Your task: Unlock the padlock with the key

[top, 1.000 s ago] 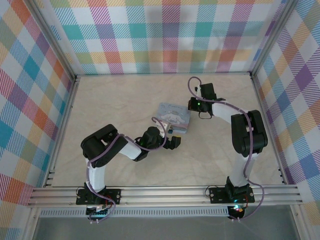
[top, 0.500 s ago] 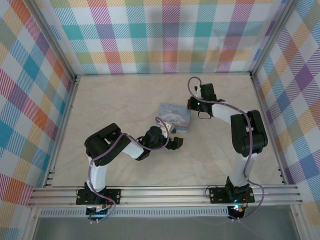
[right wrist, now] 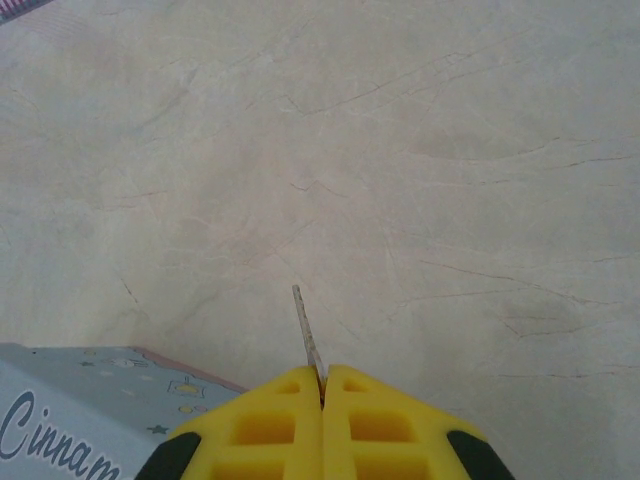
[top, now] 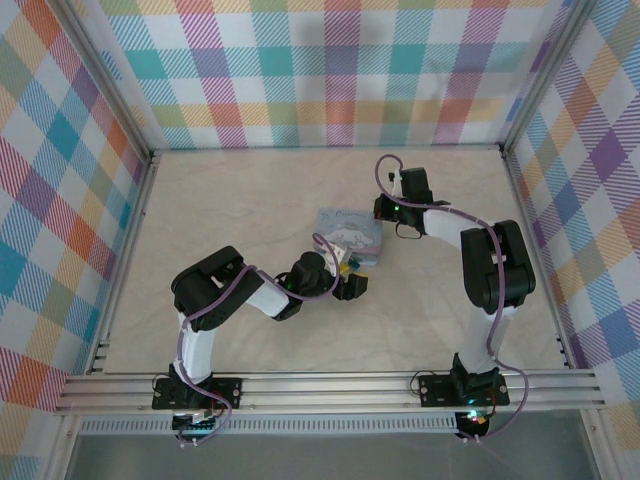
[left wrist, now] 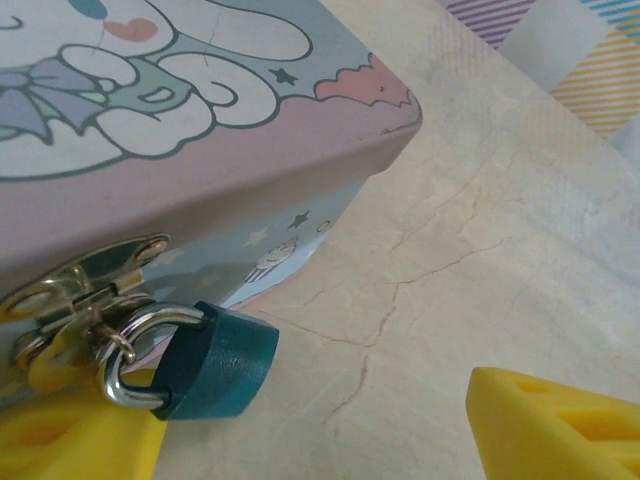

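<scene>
A pale-blue tin [top: 348, 232] sits near the middle of a beige, marble-veined table [top: 230, 200]. Its lid is printed with a white cartoon dog [left wrist: 150, 80]. A gold hasp [left wrist: 95, 275] is fixed to the tin's front wall, just under the lid edge. Dark script lettering [right wrist: 50, 440] runs along another side of the tin. Pastel plaid walls [top: 330, 70] stand well away from the tin on three sides, and aluminium rails [top: 330, 388] cross on the fourth.

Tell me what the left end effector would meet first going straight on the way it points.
Probably the padlock, hanging from the clasp of the tin just ahead of one yellow fingertip; the tin's wall comes next. Depth is unclear.
</scene>
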{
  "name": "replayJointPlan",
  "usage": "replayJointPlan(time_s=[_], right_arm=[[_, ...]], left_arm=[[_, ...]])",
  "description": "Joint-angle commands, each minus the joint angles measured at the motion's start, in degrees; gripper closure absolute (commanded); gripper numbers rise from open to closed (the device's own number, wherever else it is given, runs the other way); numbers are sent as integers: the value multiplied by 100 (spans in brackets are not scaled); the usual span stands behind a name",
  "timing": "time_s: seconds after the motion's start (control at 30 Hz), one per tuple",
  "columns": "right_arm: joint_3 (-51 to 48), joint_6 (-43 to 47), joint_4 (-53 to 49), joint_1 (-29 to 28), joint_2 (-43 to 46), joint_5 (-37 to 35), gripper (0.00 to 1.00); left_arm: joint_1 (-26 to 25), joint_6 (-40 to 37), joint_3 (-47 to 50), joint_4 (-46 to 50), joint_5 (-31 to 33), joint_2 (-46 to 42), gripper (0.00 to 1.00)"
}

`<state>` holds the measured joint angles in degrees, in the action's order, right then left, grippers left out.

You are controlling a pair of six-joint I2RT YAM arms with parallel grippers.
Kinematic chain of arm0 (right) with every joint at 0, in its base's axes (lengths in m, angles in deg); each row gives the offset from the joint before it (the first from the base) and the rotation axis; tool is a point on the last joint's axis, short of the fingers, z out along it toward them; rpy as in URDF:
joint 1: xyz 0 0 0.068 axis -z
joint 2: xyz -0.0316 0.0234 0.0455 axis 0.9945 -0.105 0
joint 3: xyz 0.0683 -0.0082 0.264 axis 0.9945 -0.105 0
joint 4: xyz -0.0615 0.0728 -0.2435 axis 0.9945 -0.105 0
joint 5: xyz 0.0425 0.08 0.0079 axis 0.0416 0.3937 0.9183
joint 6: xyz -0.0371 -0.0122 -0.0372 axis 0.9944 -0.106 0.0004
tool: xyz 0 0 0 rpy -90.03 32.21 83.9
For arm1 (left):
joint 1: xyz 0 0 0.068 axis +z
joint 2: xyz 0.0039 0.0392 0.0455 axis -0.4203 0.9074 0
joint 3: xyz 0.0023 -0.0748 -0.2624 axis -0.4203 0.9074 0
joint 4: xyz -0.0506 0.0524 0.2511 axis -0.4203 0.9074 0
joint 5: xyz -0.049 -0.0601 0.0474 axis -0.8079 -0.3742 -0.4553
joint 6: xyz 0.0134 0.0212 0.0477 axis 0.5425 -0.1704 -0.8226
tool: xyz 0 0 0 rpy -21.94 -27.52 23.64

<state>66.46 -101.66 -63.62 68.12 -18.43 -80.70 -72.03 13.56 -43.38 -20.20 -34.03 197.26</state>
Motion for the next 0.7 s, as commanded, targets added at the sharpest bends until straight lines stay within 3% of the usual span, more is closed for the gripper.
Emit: replayJointPlan(time_s=[0.0,0.3,0.67], right_arm=[[-207,-70,-375,-172,-24,317,100],[-260,-76,-339,-167,-8,322,100],[-273,-53,-339,-171,8,329,100]], left_arm=[[130,254,-125,-555,-375,-133,23],[453,1344,21,-1477,-759,164,26],[515,1476,-118,-1082,-939,211,34]])
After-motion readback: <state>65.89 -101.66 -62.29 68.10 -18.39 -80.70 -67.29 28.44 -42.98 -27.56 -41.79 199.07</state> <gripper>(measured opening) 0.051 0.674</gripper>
